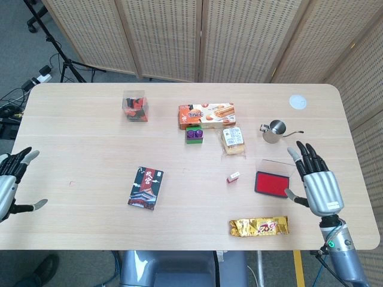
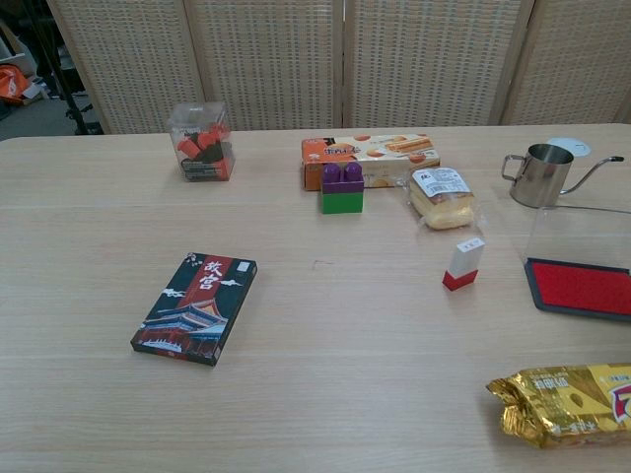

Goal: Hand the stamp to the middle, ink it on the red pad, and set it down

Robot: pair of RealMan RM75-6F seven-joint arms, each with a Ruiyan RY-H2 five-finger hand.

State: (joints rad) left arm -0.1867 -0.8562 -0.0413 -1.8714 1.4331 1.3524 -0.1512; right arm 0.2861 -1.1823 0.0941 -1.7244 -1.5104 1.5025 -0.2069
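Although both hands lay at the table's outer edges, neither touched anything. At far left the left hand hung off the edge of the pale wooden table, fingers spread and empty. Next came a dark flat box printed with a red building, a clear plastic cube of red and black pieces, and a purple brick stacked on a green one below an orange biscuit carton.

Right of centre stood the small white block stamp with a red base, upright and free, well apart from either hand. It appeared light, rigid and easily toppled; its smooth white body looked mildly slippery. The best hold was judged to be a pinch across the two broad faces of the white upper body, clear of the red base, which should stay unobstructed for pressing.

Just right of the stamp lay the red ink pad in a black tray, its clear lid raised at the back; a wrapped bun, a gold foil snack packet and a steel long-spouted pitcher surrounded it. At far right the right hand hovered beside the pad, fingers splayed, holding nothing.
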